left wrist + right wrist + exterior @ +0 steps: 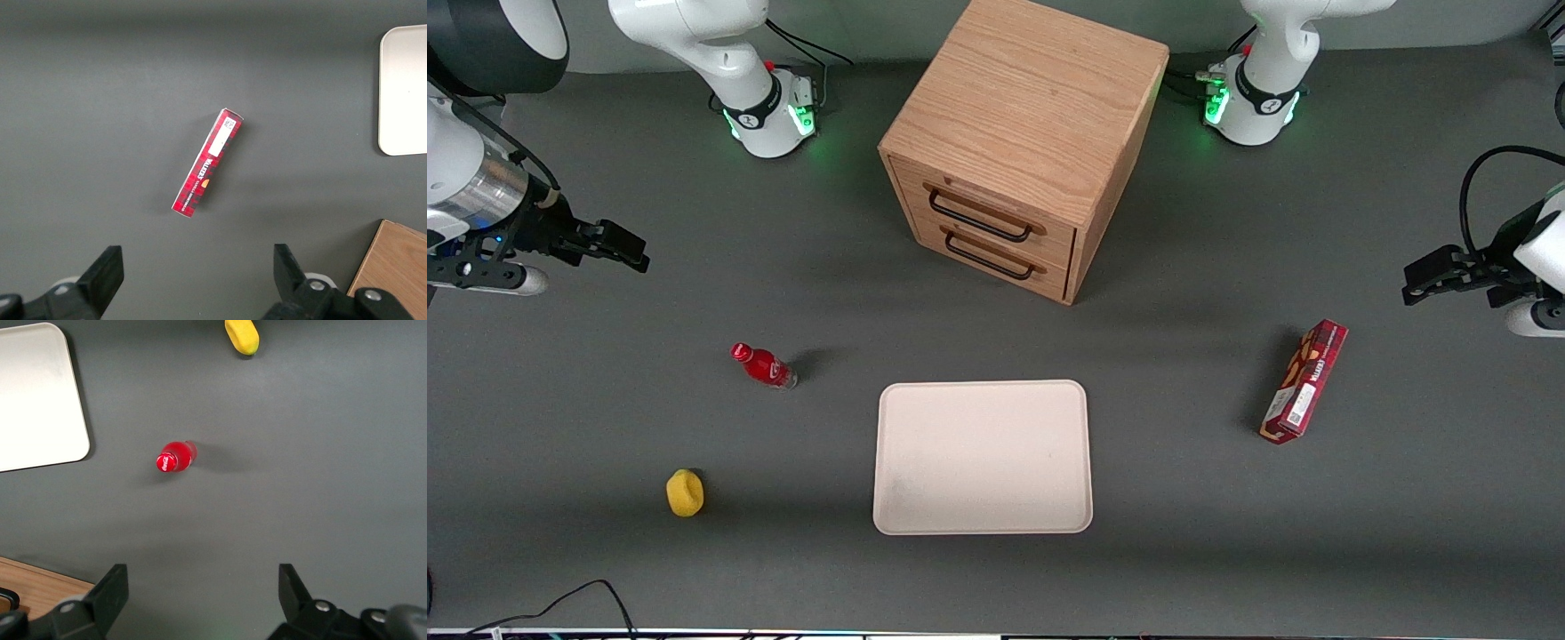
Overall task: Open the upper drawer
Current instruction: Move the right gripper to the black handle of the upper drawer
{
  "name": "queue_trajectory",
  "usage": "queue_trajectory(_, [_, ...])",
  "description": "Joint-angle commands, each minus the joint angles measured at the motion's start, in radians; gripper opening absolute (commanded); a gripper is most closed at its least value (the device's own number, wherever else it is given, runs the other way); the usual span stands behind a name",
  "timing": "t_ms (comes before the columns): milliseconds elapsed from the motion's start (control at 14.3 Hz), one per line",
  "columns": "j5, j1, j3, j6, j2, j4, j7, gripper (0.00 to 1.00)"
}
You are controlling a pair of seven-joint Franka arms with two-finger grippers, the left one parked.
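Observation:
The light oak cabinet (1023, 116) stands at the back middle of the table. Its upper drawer (1009, 200) is closed, with a black bar handle (978, 218) across its front. The twin lower drawer (1005, 252) under it is also closed. My gripper (627, 247) hovers above the table toward the working arm's end, well apart from the cabinet. In the right wrist view the gripper (202, 583) is open and empty over bare table, and a corner of the cabinet (33, 587) shows beside one finger.
A red bottle (763, 365) lies below my gripper and shows in the right wrist view (175, 457). A yellow object (685, 492) lies nearer the front camera. A white tray (983, 458) lies in front of the cabinet. A red box (1304, 380) stands toward the parked arm's end.

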Motion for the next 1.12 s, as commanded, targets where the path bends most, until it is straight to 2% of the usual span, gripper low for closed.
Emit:
queue_trajectory(0, [-0.02, 0.011, -0.007, -0.02, 0.009, 0.029, 0.027, 1.0])
queue_trajectory(349, [-0.013, 0.016, 0.009, -0.095, 0.052, 0.144, 0.018, 1.0])
queue_trajectory(419, [0.005, 0.016, 0.023, -0.134, 0.067, 0.185, 0.02, 1.0])
queue_trajectory(558, [0.1, 0.016, 0.056, -0.176, 0.095, 0.255, 0.008, 1.0])
queue_trajectory(698, [0.174, 0.016, 0.133, -0.172, 0.118, 0.282, 0.005, 1.0])
queue_trajectory(837, [0.189, 0.017, 0.219, -0.172, 0.171, 0.339, 0.0, 1.0])
queue_trajectory(1047, [0.201, 0.021, 0.38, -0.166, 0.28, 0.408, -0.136, 1.0])
